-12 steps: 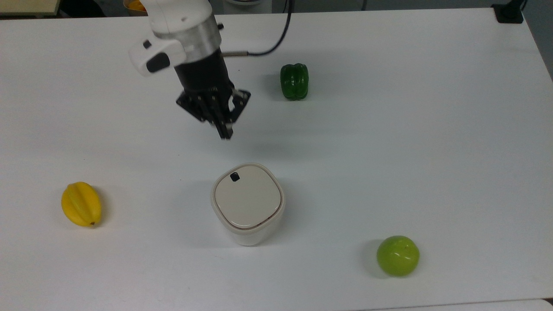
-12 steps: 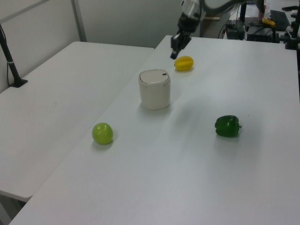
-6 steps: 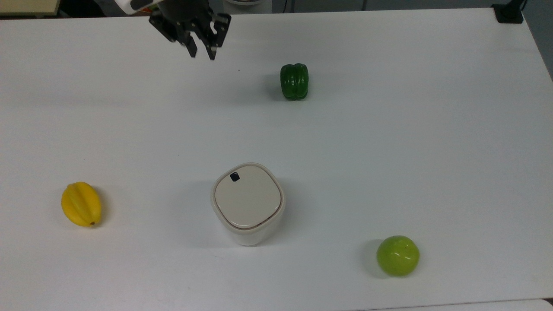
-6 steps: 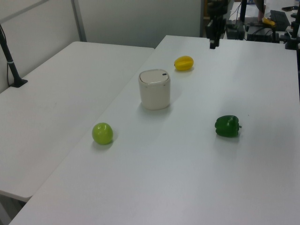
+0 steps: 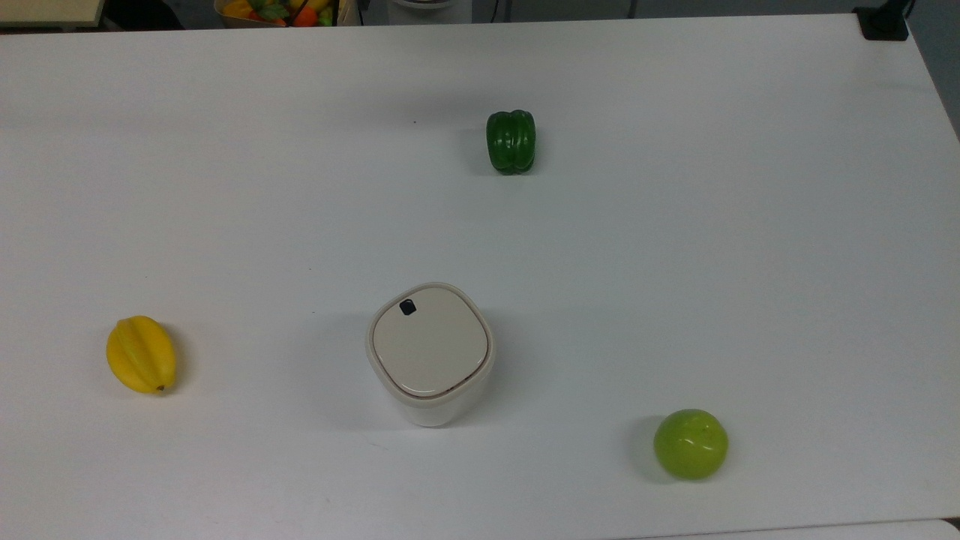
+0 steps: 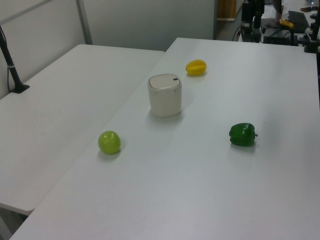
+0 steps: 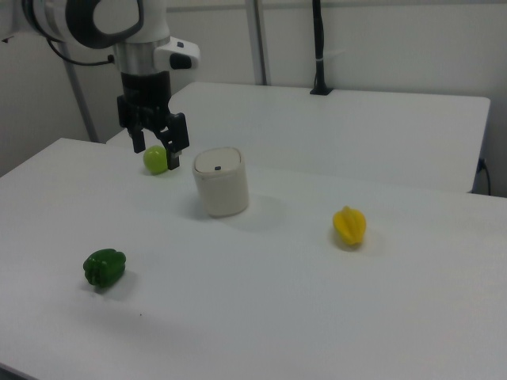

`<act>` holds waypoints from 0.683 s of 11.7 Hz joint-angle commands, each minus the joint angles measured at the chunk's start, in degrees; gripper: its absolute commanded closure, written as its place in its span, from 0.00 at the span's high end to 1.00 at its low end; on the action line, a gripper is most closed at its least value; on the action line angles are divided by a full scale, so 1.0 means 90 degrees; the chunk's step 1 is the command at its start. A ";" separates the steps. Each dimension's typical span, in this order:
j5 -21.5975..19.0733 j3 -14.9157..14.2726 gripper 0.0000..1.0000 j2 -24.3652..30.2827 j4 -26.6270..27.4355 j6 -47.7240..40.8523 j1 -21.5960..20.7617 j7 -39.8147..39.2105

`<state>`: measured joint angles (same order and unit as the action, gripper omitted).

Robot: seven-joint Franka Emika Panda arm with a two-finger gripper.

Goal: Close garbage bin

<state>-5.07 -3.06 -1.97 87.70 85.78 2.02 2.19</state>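
The garbage bin [image 5: 430, 352] is a white rounded-square tub standing near the middle of the table. Its beige lid [image 5: 431, 346] lies flat on the rim, with the small black latch [image 5: 408, 307] on the corner toward the top view's upper left. The same bin [image 6: 164, 95] appears in the left view and the bin [image 7: 221, 182] in the right view, lid down in both. In the right view my gripper [image 7: 156, 150] hangs open in the air left of the bin, apart from it, holding nothing.
A green bell pepper [image 5: 511, 141] lies beyond the bin, a yellow starfruit [image 5: 141, 354] at the top view's left, a green apple [image 5: 690, 443] at the lower right. A box of fruit [image 5: 277, 11] sits past the table's far edge. A second table [image 6: 75, 90] adjoins.
The gripper pulled back from just beyond the bin, opened its fingers, and left the top view over the far edge. The bin and fruits have not moved.
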 commanded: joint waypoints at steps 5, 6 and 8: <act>0.0075 -0.0002 1.00 0.0648 0.0783 0.0079 0.0097 -0.0087; 0.0065 -0.0002 1.00 0.0648 0.0764 0.0078 0.0127 -0.0087; 0.0065 -0.0002 1.00 0.0648 0.0763 0.0040 0.0127 -0.0077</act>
<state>-5.07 -3.10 1.92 92.35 85.78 3.09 1.77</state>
